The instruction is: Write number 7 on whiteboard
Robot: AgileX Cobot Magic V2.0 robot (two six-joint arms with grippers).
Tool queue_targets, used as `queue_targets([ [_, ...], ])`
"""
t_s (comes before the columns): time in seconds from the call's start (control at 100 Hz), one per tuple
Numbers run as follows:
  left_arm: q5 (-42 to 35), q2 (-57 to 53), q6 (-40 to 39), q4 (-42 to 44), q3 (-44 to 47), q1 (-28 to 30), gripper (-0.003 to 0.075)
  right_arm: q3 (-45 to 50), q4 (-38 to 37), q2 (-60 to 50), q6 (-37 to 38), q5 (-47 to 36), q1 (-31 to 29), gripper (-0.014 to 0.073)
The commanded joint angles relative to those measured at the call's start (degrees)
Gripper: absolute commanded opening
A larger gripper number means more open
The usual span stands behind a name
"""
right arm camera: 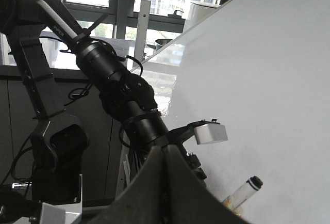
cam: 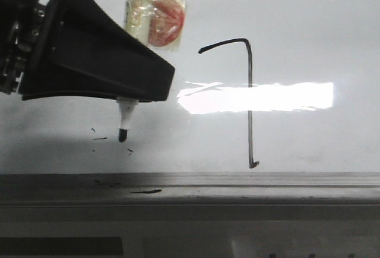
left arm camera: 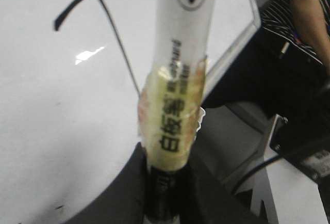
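While the left hand (cam: 127,94) grips a white marker (cam: 124,118), its jaws closed on the tape-wrapped barrel (left arm camera: 172,126), the black tip (cam: 122,135) sits at or just off the whiteboard (cam: 309,26) near its lower edge, beside small stray flecks (cam: 100,138). To the right, well apart from the tip, stands the number 7 (cam: 249,103), its curved bar at the top and its stem running down to a small hook just above the grey rail (cam: 237,181). In its own wrist view the right hand (right arm camera: 164,154) shows its fingers pressed together with nothing between them.
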Motion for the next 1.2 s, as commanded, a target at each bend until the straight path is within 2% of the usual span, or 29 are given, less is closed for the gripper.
queue_targets([
  [0.0,-4.75,-0.75,-4.70,-1.74,-1.66,-0.01,-0.0020,-1.88,-0.24,0.06,-0.41,-3.90,-0.13,-0.0050],
  [0.12,-11.19,-0.75,-4.79,-2.91,-1.66,-0.01,-0.0021,-1.88,-0.24,0.06,-0.41,-3.88,-0.13,-0.0050],
  [0.23,-16.66,-0.66,-8.09,-3.40,-1.78,-0.01,-0.0021,-1.88,-0.24,0.06,-0.41,-3.88,-0.13,-0.0050],
  [0.42,-21.47,-0.66,-8.07,-3.40,-1.78,-0.01,-0.0021,-1.88,-0.34,0.06,-0.41,-3.88,-0.13,-0.0050],
  [0.55,-23.26,-0.27,-8.07,-3.40,-1.78,-0.01,-0.0021,-1.80,-0.34,0.06,-0.41,-3.88,-0.13,-0.0050],
  [0.95,-21.47,8.65,-8.07,-3.40,-3.87,-0.01,-0.0021,-1.66,-0.34,2.26,-0.41,-3.88,-0.13,-0.0050],
  [1.19,-28.83,9.66,-8.07,-3.40,-4.70,-0.01,-0.0021,-1.66,-0.24,2.34,-0.41,-3.88,-0.13,-0.0050],
])
